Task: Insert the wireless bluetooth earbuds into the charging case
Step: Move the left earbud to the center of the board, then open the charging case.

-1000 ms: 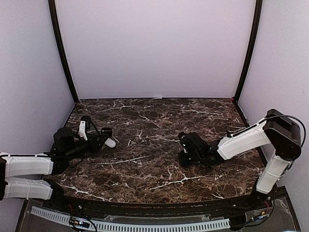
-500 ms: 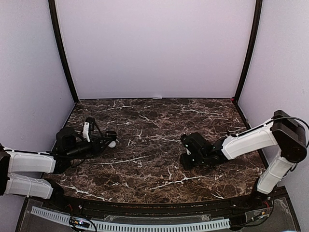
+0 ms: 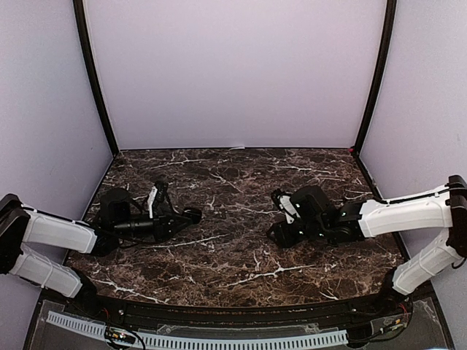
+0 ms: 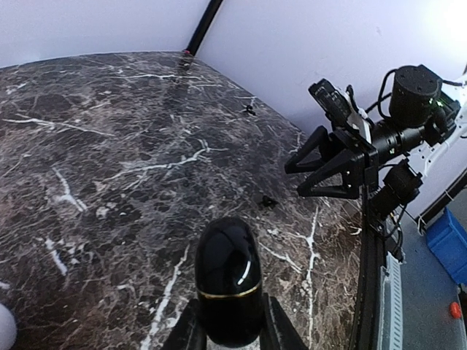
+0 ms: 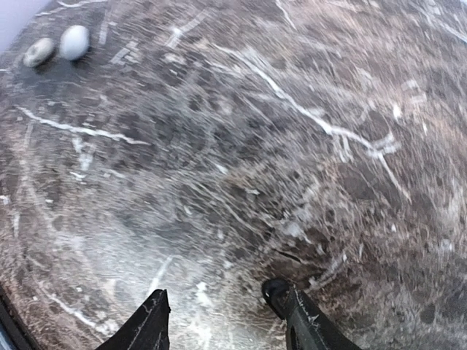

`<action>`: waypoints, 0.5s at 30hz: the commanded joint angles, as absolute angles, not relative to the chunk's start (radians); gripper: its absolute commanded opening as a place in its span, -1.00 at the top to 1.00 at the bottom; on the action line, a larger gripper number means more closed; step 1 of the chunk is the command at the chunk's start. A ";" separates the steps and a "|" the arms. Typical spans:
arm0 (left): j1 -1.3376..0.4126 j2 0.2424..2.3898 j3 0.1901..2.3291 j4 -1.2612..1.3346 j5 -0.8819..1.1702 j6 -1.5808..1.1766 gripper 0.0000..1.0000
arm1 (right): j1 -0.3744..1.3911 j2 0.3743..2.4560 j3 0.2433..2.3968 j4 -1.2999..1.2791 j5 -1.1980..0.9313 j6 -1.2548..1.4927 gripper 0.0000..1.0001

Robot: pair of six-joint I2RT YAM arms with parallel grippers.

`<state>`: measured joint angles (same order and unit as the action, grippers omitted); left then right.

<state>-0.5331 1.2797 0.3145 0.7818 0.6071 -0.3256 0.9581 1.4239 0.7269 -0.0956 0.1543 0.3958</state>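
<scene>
- Apparently sits at the fetching step: presents the charging case (image 4: 228,273) in the left pincer (image 4: 228,329), out over the bench (image 4: 109,146) left of centre, with no bud taken yet.
- Clamps the left pincer narrow on the lower end of the case, one finger on each side.
- Shows a black, glossy, egg-shaped case with a thin gold seam round it. Looks closed at that seam, as far as the left wrist view tells.
- Spreads the right pincer (image 5: 215,295) to about a middling width, with nothing between its fingers.
- Hangs it low over bare marble right of centre. Keeps the tips clear of the surface.
- Places a likely earbud (image 4: 268,202), a tiny black thing, flat on the bench between the held case and the right pincer, apart from both.
- Finds a second speck (image 4: 249,110) of the same kind farther off, toward the far right. Too small to name with any certainty.
- Catches also a white piece (image 5: 74,41) and a grey piece (image 5: 39,52), touching or nearly so, at the edge of the right wrist view. Cannot tell whether buds or cases.
- Calls next, in all likelihood, for bringing the open right pincer down over the nearer bud and closing gently, since so small and smooth a thing could easily squirt out sideways.
- Needs the lid up too before any bud can go in, and a steady left grip while that happens.
</scene>
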 commanded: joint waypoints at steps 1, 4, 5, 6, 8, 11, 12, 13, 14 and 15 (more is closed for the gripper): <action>-0.577 1.306 0.355 0.809 0.677 -0.267 0.62 | 0.965 1.368 0.697 0.004 0.051 0.312 -0.08; -0.586 1.329 0.357 0.841 0.712 -0.265 0.61 | 0.966 1.345 0.680 0.057 -0.011 0.281 -0.08; -0.587 1.337 0.358 0.851 0.727 -0.264 0.62 | 0.965 1.340 0.677 0.072 -0.034 0.271 -0.09; -0.609 1.347 0.360 0.860 0.737 -0.261 0.61 | 0.965 1.337 0.672 0.087 -0.054 0.263 -0.09; -0.624 1.367 0.367 0.877 0.749 -0.260 0.62 | 0.965 1.330 0.665 0.114 -0.083 0.251 -0.11; -0.639 1.398 0.388 0.885 0.754 -0.269 0.62 | 0.964 1.318 0.655 0.146 -0.096 0.233 -0.22; -0.644 1.405 0.396 0.884 0.754 -0.273 0.61 | 0.964 1.312 0.646 0.156 -0.093 0.223 -0.27; -0.650 1.411 0.412 0.880 0.749 -0.275 0.62 | 0.963 1.307 0.639 0.166 -0.088 0.216 -0.33; -0.654 1.416 0.422 0.874 0.745 -0.278 0.61 | 0.961 1.300 0.634 0.175 -0.085 0.208 -0.39; -0.662 1.420 0.433 0.870 0.740 -0.278 0.62 | 0.957 1.295 0.630 0.185 -0.089 0.199 -0.47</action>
